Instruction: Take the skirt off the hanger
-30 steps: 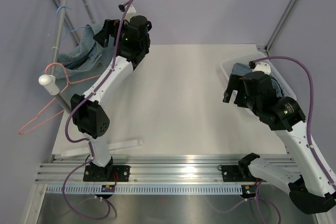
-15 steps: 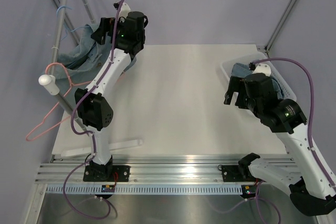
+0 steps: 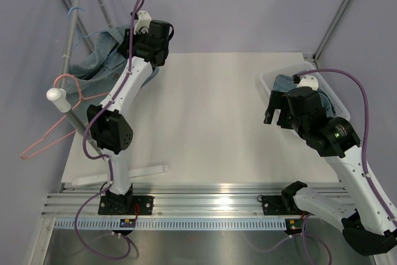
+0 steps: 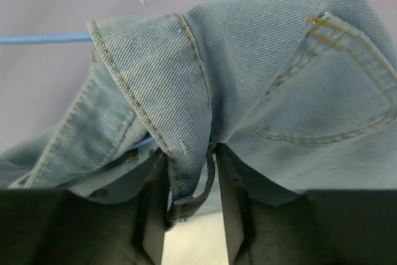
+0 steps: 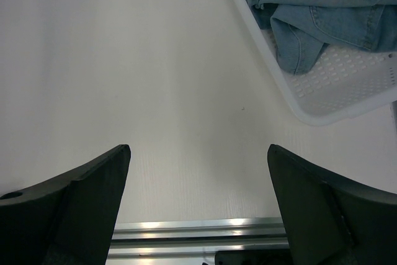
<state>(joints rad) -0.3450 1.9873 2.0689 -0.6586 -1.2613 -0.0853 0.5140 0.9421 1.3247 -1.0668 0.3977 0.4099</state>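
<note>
Left hand (image 4: 191, 172) narrow, pinching only a thin skirt (image 4: 267, 72) fold, upper left; pulling could slip it free.

Soft, even light comes from above, and the white tabletop (image 3: 211, 116) is bright and evenly lit. A patch of glare sits on the metal rail (image 3: 224, 202) at the near edge and shows again at the bottom of the right wrist view. In the left wrist view the denim skirt (image 4: 267, 72) is sharp enough to show its weave, while the left fingers (image 4: 152, 215) close to the lens are dark, shadowed and soft. The right fingers (image 5: 74, 197) are just as dark and blurred.
</note>
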